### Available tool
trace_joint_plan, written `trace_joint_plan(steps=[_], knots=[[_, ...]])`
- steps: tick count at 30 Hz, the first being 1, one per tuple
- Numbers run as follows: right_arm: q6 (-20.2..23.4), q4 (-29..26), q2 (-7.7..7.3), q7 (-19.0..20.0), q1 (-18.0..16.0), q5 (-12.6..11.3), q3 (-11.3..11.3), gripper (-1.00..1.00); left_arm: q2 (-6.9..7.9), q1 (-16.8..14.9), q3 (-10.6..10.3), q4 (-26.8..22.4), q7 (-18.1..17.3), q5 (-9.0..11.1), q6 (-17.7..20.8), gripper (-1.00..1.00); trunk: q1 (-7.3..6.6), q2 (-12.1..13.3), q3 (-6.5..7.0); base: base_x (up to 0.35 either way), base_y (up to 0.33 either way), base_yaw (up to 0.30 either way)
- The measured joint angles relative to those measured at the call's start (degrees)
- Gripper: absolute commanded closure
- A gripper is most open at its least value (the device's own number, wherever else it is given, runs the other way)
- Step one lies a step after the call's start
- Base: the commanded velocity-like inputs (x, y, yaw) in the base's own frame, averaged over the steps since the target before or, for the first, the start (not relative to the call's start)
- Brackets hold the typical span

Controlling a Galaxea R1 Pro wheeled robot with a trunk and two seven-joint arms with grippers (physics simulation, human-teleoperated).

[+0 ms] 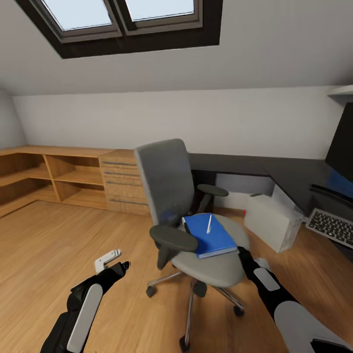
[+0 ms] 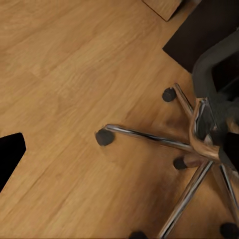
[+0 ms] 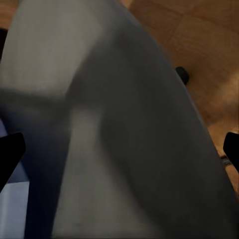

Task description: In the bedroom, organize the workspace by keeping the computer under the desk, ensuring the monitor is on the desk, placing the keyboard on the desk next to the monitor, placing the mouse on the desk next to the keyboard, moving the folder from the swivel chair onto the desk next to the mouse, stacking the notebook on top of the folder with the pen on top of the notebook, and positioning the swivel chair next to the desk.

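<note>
The grey upholstered swivel chair (image 1: pixel 196 230) with dark round armrests and a chrome five-star base stands on the light wooden plank floor (image 1: pixel 59 235), in front of the L-shaped desk (image 1: pixel 289 179) with its glossy black top. On the seat lies the flat bright blue folder (image 1: pixel 210 236), with the thin white pen (image 1: pixel 209 223) resting on top of it. At the right edge of the head view, the slim silver-grey keyboard (image 1: pixel 331 227) lies on the desk beside the black-screened monitor (image 1: pixel 341 147); a white box-shaped computer case (image 1: pixel 272 223) sits on the floor beneath the desk. Light wooden cabinets (image 1: pixel 73 176) line the far wall under a dark-framed skylight (image 1: pixel 122 19). The left gripper (image 1: pixel 109 261) hangs over open floor left of the chair, holding nothing; whether its fingers are spread cannot be told. The right gripper (image 1: pixel 242 252) sits at the seat's right edge, just beside the folder; its wrist view shows the grey seat fabric close up and blurred, dark fingertips (image 3: pixel 11 152) set wide apart at either border. The left wrist view looks down on the chrome legs and black casters (image 2: pixel 104 137), detail that the head view gives only partly.
</note>
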Motion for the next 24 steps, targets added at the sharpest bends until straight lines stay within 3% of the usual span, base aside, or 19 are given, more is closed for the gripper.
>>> trace_joint_plan(steps=[9,24], knots=[[-0.24,-0.03,0.01,-0.03,0.02,-0.14,0.09,-1.00,-0.01,-0.01,-0.01,0.07,0.00,-0.10,-0.16,-1.00,0.00,0.00,0.00,0.000,0.000,0.245],[-0.49,-0.18,-0.45,2.28,0.01,-0.09,-0.18,-1.00,-0.04,-0.02,-0.15,0.19,0.26,-0.42,-0.24,-1.00,0.00,0.00,0.01,0.000,0.000,0.013]])
